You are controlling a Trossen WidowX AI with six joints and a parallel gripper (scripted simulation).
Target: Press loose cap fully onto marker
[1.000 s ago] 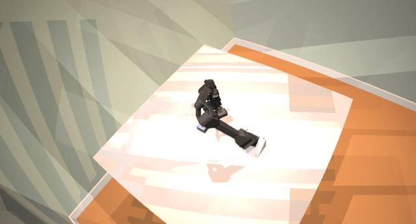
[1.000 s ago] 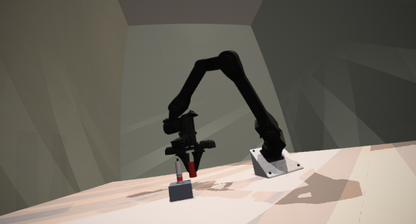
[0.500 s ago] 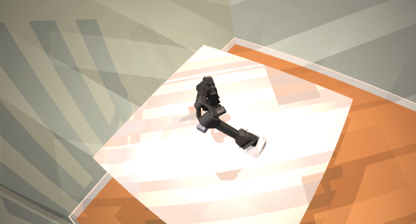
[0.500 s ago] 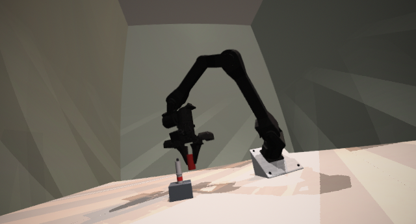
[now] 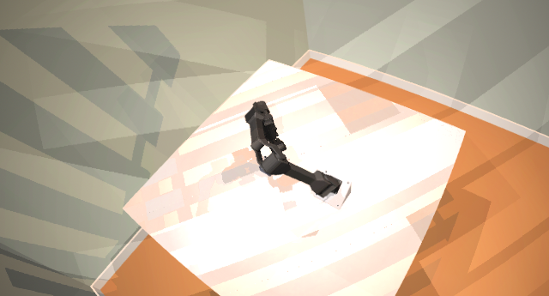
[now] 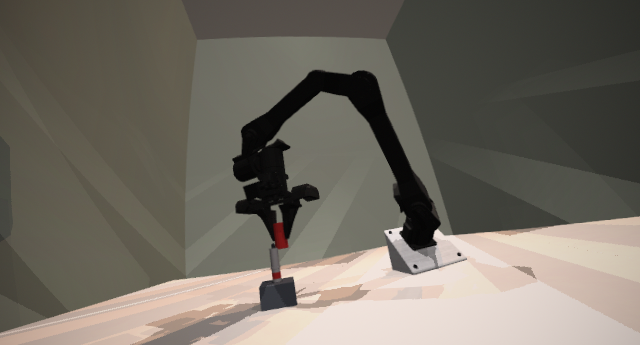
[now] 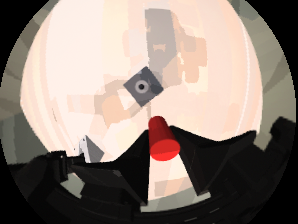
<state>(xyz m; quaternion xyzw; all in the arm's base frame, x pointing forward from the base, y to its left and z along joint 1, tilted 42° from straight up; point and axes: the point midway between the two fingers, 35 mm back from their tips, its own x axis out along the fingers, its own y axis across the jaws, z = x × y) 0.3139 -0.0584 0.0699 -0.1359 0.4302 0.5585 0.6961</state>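
The red cap (image 6: 280,235) (image 7: 162,136) is held between the two black fingers of my gripper (image 6: 281,239) (image 7: 158,129), which is shut on it. The marker (image 6: 274,261) (image 7: 141,87) stands upright in the dark grey holder block (image 6: 278,295) (image 7: 130,85), with a grey barrel and a red band near the block. In the exterior view the cap hangs above the marker's top and slightly right of it, tilted a little. The wrist view looks down on the marker almost end-on, with the cap below it in the picture. In the top view the cap, marker and block cannot be made out.
The arm's light metal base plate (image 5: 342,195) (image 6: 452,259) (image 7: 92,149) stands on the table (image 5: 364,167), to the right of the holder block in the exterior view. The arm arches high between them. Patches of light and shadow lie over the table.
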